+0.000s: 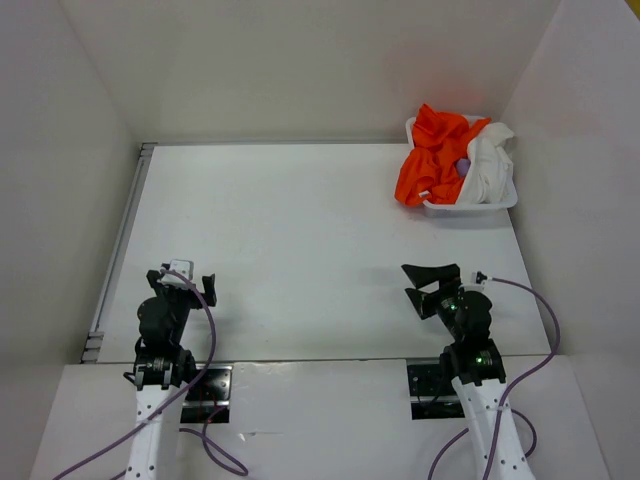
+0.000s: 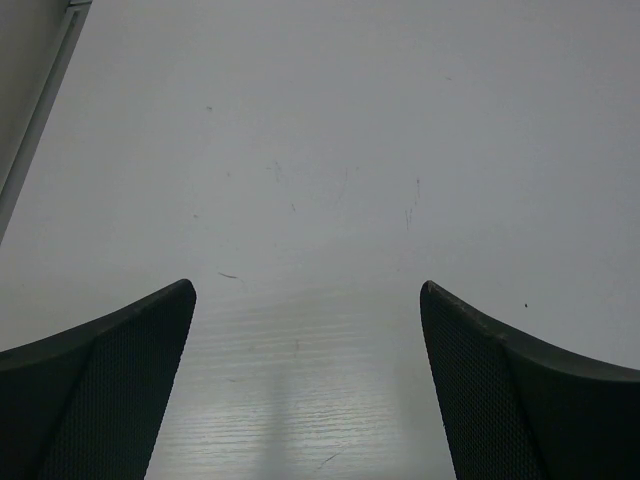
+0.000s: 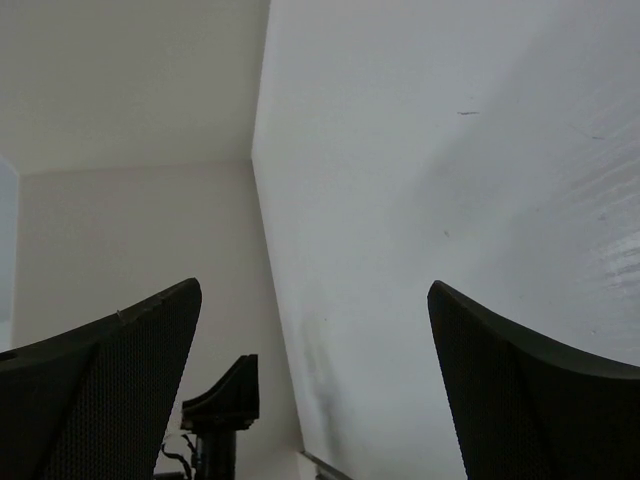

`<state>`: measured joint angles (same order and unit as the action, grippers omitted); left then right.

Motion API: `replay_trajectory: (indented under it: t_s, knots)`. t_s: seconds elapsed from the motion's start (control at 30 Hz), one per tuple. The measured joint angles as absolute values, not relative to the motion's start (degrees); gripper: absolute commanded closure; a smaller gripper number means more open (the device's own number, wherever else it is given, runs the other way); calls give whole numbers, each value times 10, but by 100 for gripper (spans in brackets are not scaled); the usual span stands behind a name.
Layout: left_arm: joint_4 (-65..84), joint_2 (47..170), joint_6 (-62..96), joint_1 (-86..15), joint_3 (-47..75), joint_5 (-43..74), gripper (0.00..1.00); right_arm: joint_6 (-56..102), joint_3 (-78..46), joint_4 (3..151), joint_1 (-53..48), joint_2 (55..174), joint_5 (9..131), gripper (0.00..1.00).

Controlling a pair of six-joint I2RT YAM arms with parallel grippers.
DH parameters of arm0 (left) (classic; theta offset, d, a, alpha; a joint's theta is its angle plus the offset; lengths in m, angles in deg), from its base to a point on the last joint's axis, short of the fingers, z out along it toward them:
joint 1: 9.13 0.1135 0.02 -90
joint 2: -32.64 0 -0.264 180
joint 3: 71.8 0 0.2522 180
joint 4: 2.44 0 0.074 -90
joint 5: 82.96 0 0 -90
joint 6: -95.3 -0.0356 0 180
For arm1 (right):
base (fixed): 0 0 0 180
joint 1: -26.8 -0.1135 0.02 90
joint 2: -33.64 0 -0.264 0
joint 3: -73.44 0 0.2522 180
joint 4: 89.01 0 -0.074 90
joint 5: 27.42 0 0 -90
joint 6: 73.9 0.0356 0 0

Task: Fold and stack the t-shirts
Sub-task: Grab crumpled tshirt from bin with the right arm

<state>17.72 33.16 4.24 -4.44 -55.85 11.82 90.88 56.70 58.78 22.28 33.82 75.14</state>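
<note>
At the lower left of the top view, the left fingers [image 2: 110, 390] stand spread wide over the counter [image 1: 300, 230], grasping nothing; at lower right, the right fingers [image 3: 520, 390] are likewise released. In the upper right, the orange t-shirt [image 1: 430, 150] and white t-shirt [image 1: 492, 160] lie heaped in the basket [image 1: 470, 206], with a scrap of the purple t-shirt [image 1: 463, 166] between them

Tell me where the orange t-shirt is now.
In the top view, the orange t-shirt lies in the white basket at the far right, left of the white t-shirt.
</note>
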Motion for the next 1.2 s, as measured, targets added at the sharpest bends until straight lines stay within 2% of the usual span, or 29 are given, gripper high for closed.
replay_trajectory:
  t_s: [0.2, 0.3, 0.43, 0.57, 0.7, 0.87, 0.93, 1.03, 1.2]
  knots:
    - [177, 332, 42, -44, -558, 119, 0, 932, 568, 587, 223, 338, 760, 1]
    - [178, 332, 15, -44, -558, 145, 0, 916, 571, 643, 223, 338, 779, 1]
    - [178, 332, -96, -44, -558, 266, 0, 858, 560, 719, 223, 338, 767, 1]
    - [163, 332, -311, -44, -556, 373, 0, 765, 491, 747, 223, 364, 730, 1]
    - [59, 331, -398, -44, -557, 355, 0, 655, 325, 753, 221, 542, 686, 1]
    - [27, 352, -366, -44, -489, 294, 0, 525, 95, 756, 188, 792, 565, 1]
    - [22, 438, -327, -44, -411, 249, 0, 481, 27, 750, 176, 873, 506, 1]
    - [55, 630, -265, -44, -245, 191, 0, 420, -102, 720, 167, 1009, 420, 1]
    - [150, 884, -181, -43, -14, 175, 0, 325, -328, 661, 155, 1265, 254, 1]
